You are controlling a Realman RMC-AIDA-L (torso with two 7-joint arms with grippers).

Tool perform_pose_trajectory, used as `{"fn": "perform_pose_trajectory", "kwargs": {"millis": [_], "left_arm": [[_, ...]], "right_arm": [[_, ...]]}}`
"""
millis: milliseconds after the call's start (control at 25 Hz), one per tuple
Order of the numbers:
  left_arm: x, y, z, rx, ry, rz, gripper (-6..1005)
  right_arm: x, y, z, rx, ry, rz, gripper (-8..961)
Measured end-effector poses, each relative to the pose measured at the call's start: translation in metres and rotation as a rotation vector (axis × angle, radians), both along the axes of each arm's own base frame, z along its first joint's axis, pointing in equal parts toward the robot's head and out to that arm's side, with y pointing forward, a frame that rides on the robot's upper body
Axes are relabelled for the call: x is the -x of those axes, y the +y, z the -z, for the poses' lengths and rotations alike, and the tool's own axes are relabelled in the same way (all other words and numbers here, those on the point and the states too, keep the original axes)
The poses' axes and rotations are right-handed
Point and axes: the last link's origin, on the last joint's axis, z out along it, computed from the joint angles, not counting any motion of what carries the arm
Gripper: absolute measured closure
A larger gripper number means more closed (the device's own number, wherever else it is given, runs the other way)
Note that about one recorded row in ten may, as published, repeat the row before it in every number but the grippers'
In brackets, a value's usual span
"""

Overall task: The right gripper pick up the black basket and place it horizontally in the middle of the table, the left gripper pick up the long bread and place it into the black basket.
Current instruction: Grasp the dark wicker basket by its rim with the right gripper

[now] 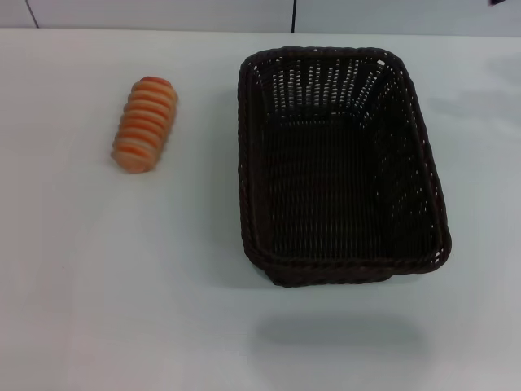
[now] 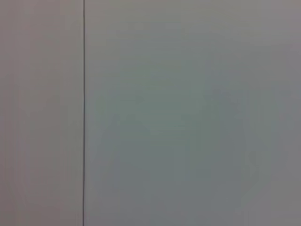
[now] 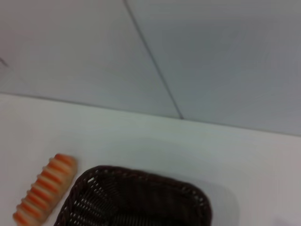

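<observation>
The black basket is a large dark woven wicker basket standing on the white table, right of the middle, its long side running away from me. It is empty. Its far end also shows in the right wrist view. The long bread, an orange-tan ribbed loaf, lies on the table at the left, apart from the basket; it also shows in the right wrist view. Neither gripper shows in any view. The left wrist view shows only a plain grey wall panel.
A grey panelled wall stands behind the table's far edge. A soft shadow lies on the table in front of the basket.
</observation>
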Motion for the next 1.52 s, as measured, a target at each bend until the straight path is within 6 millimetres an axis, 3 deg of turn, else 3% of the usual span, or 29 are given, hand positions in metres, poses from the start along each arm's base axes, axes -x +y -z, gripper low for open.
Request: {"fn": "perform_pose_trajectory", "kwargs": {"millis": [600, 1000, 1520], "left_arm": [[0.010, 0.005, -0.006, -0.020, -0.006, -0.022, 141], [0.015, 0.005, -0.008, -0.029, -0.006, -0.036, 142], [0.017, 0.004, -0.008, -0.033, -0.007, -0.038, 140]], "right_arm": [[-0.017, -0.009, 0.062, 0.139, 0.049, 0.107, 311], [-0.021, -0.012, 0.086, 0.156, -0.021, 0.120, 312], [-0.037, -0.013, 0.101, 0.143, -0.108, 0.147, 312]]}}
